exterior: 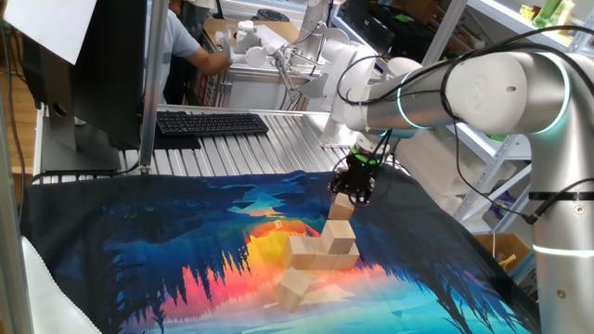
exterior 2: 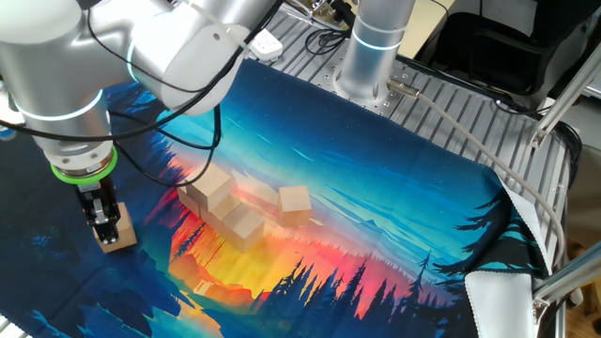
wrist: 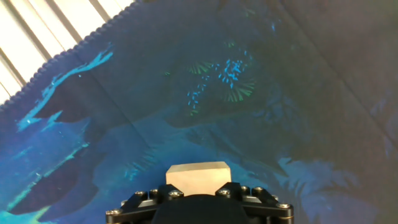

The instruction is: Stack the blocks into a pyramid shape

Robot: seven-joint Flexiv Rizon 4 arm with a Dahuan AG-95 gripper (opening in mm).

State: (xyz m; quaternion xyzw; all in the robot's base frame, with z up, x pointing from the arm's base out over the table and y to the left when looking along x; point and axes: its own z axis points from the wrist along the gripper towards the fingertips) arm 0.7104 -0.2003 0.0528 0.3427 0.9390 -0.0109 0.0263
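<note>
My gripper (exterior 2: 108, 223) stands upright over a lone block (exterior 2: 117, 235) held just above the cloth, away from the others. Its fingers (exterior 2: 101, 214) reach down along that block's sides and hold it. The same block (wrist: 198, 175) shows just ahead of the hand in the hand view and under the gripper (exterior: 351, 192) as a tan cube (exterior: 342, 207). Several more blocks form a low cluster (exterior 2: 225, 202) mid-cloth, one of them (exterior 2: 295, 203) lying slightly apart. The cluster (exterior: 323, 249) sits near the gripper, with a tilted block (exterior: 293, 288) in front.
The colourful printed cloth (exterior 2: 376, 188) covers the slatted metal table (exterior: 269, 139). A keyboard (exterior: 212, 122) and a monitor stand at the back. The arm's base (exterior 2: 374, 47) rises at the cloth's far edge. A person sits behind the table.
</note>
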